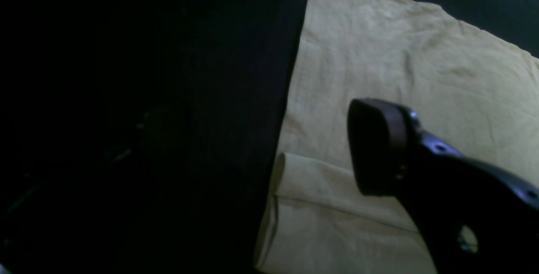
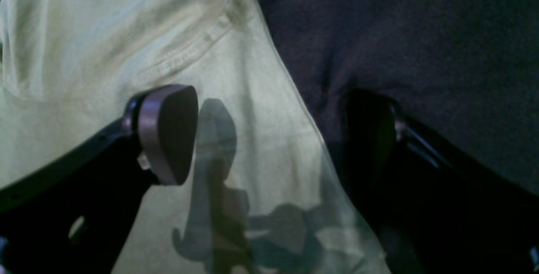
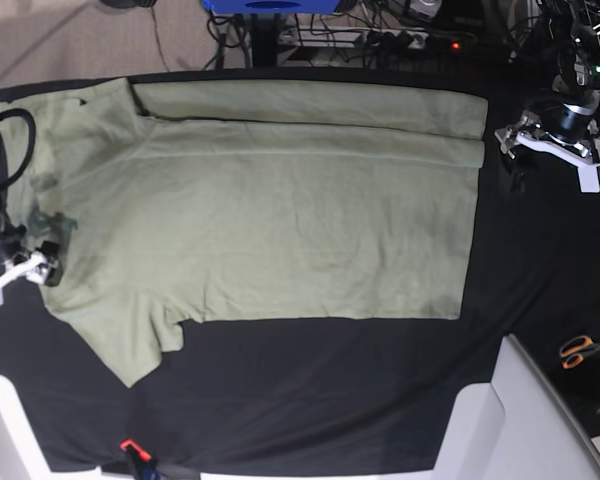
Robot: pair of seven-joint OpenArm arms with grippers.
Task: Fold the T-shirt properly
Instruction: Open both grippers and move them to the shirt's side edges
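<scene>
The pale green T-shirt (image 3: 280,200) lies spread flat on the black cloth, its far long side folded over in a strip and the neck end at the left. My left gripper (image 3: 510,160) hangs open at the shirt's far right corner. In the left wrist view the left gripper (image 1: 269,147) straddles the shirt (image 1: 400,67) edge, one finger over fabric and one over cloth. My right gripper (image 3: 42,262) is open at the left edge. In the right wrist view the right gripper (image 2: 269,139) also straddles the T-shirt (image 2: 105,55) border, below a stitched seam. Neither holds anything.
The black table cloth (image 3: 330,390) surrounds the shirt. Orange-handled scissors (image 3: 580,350) lie at the right edge. White panels (image 3: 520,420) stand at the near right and near left corners. Cables and a power strip (image 3: 380,35) run behind the table.
</scene>
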